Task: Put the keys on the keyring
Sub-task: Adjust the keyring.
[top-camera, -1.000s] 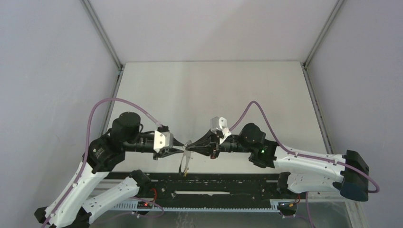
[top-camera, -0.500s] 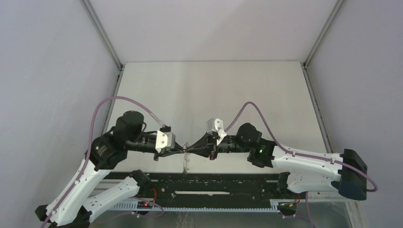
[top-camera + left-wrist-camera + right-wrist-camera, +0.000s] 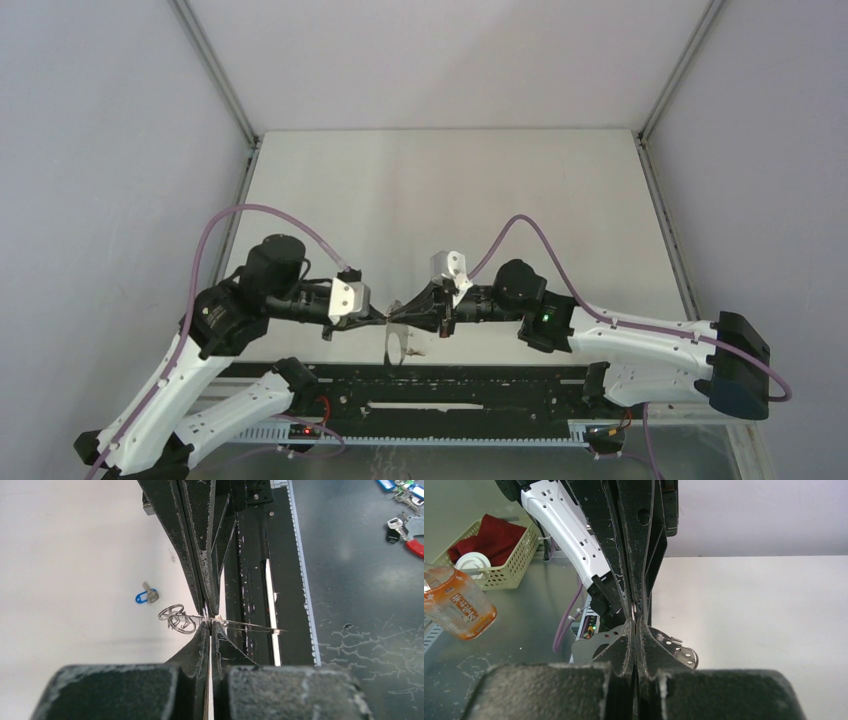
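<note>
My left gripper [image 3: 386,317] and right gripper [image 3: 399,316] meet tip to tip above the table's near edge. Both are shut on the keyring [image 3: 389,344], which hangs below them. In the left wrist view my left gripper [image 3: 210,625] pinches the thin hoop [image 3: 250,626], seen edge-on, with its cluster of small loops [image 3: 177,621] to the left. The right gripper's fingers [image 3: 200,555] come down from the top. In the right wrist view my right gripper [image 3: 635,622] pinches a small metal loop [image 3: 634,611]. The blue key [image 3: 146,596] lies on the white table. The yellow key is out of view.
A black rail [image 3: 450,385] runs along the table's near edge. Off the table, loose keys [image 3: 405,525] lie on the dark floor. A basket with red cloth [image 3: 499,555] and a drink bottle [image 3: 456,607] stand beyond the left arm.
Both grippers have come down a little, with the tips still together. The hanging hoop has swung slightly.
</note>
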You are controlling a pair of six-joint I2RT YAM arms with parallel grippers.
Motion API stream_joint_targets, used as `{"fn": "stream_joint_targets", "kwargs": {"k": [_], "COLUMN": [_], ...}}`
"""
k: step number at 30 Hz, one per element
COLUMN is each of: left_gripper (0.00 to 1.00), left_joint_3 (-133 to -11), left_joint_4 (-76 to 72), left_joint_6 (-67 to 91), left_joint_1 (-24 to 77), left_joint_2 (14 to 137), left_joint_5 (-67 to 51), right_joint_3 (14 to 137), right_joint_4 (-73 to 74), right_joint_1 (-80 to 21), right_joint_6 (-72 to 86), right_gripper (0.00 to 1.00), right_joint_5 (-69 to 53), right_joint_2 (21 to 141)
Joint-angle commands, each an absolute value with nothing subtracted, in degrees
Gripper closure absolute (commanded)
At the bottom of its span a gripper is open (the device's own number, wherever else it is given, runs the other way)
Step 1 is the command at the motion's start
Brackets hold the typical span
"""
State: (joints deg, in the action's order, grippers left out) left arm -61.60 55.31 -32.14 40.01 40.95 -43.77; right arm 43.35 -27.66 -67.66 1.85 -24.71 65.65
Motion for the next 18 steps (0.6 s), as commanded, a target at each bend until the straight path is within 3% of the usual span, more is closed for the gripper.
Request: {"fn": "stream_joint_targets", "kwargs": {"k": [1, 8, 15, 18], "left_gripper": [1.00, 1.00, 1.00, 1.00], "left_joint_3": [-63.8, -64.4, -62.9, -62.4], "left_joint_4": [54.5, 53.5, 53.4, 53.2], "left_joint_6": [-35.6, -38.2, -43.0, -45.4], "left_joint_1": [40.2, 40.2, 40.2, 40.3], "left_joint_2": [40.5, 40.1, 38.5, 38.0], "left_joint_5": [-39.1, -37.2, -36.0, -35.0], "right_joint_3": [46.4, 46.4, 49.5, 51.3], "right_joint_4": [-30.4, -28.9, -16.9, -12.4], "right_joint_1": [-68.5, -69.1, -69.1, -69.1], "right_joint_6": [1.4, 0.2, -4.6, -7.0], "right_gripper": [1.00, 0.92, 0.63, 0.59], "right_joint_5": [-26.4, -26.8, -24.4, -23.8], "right_joint_2": [65.2, 64.3, 62.3, 62.0]}}
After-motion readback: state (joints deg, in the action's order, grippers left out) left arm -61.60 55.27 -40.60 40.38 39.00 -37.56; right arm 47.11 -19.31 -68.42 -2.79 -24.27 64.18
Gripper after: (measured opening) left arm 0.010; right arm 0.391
